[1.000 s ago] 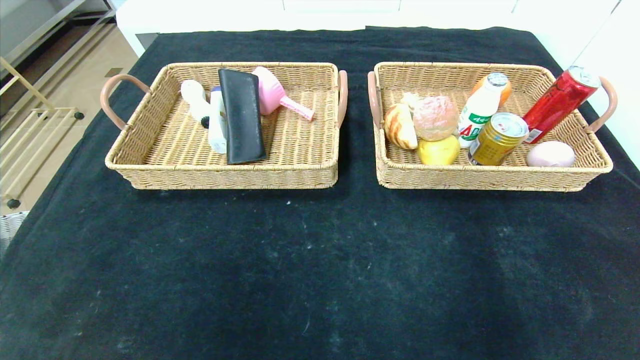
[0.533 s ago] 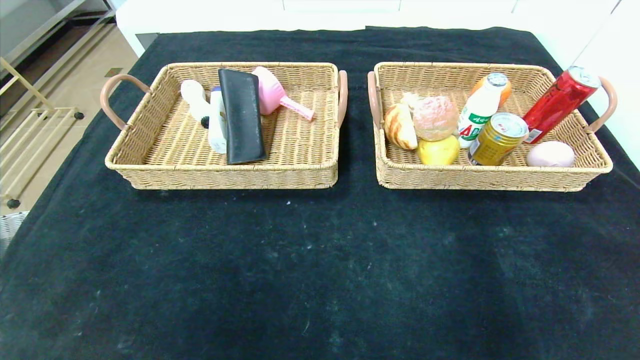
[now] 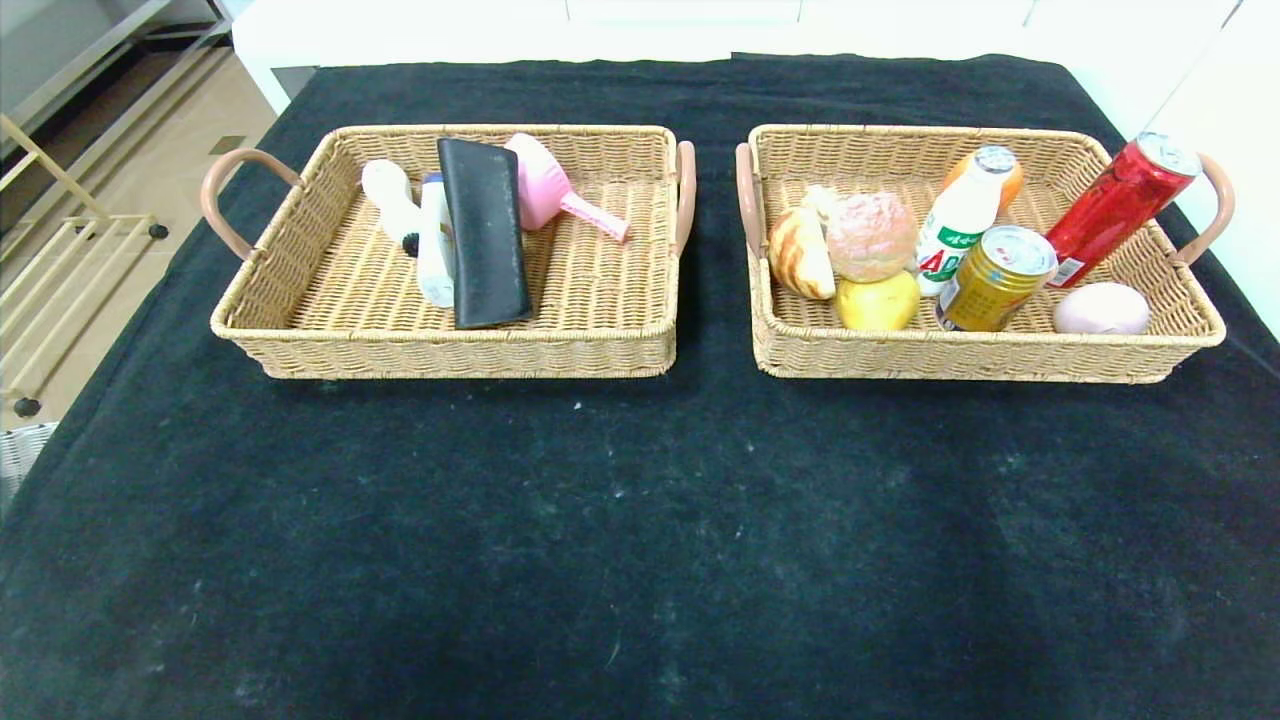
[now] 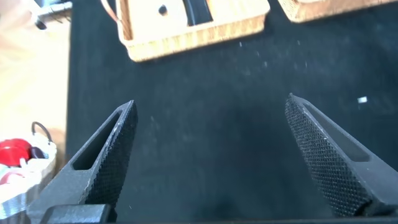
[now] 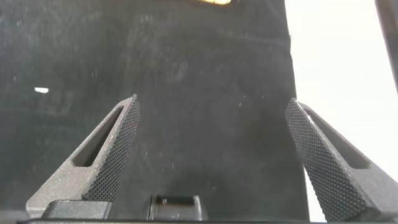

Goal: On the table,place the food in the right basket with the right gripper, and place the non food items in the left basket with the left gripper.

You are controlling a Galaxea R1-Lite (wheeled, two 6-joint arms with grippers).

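Left basket (image 3: pixel 300 300): black case (image 3: pixel 485 232), pink item (image 3: pixel 540 185), white bottle (image 3: pixel 434 240) | Right basket (image 3: pixel 1000 355): bread (image 3: pixel 870 235), gold can (image 3: pixel 995 278), red can (image 3: pixel 1115 210) | Left gripper (image 4: pixel 211 155): fingers spread, empty, over table (image 3: pixel 640 540) | Right gripper (image 5: pixel 214 155): fingers spread, empty

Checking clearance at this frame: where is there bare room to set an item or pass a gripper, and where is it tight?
The cloth in front of both baskets is bare. The left basket is open right of the black case. The right basket is crowded: bread, cans, bottle. The gap between baskets is narrow. Left gripper and right gripper hang open over cloth.
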